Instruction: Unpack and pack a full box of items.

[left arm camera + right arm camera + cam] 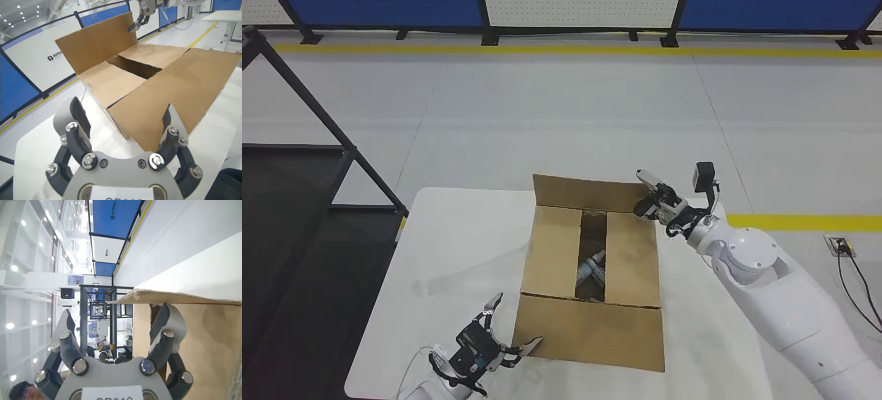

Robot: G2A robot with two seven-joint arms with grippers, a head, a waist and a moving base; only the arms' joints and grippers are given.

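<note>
The white table (442,260) carries the cardboard box (632,260) at its middle, so both arms can work it from opposite sides. Its far flap (582,190) stands upright and its near flap (592,335) lies folded outward. The two side flaps leave a slot where the packed items (592,268) show (too dim to identify). The right gripper (639,192) hovers spread at the far flap's right corner, probably to fold it back. The left gripper (516,322), also spread, sits at the near flap's left corner, gripping nothing.
</note>
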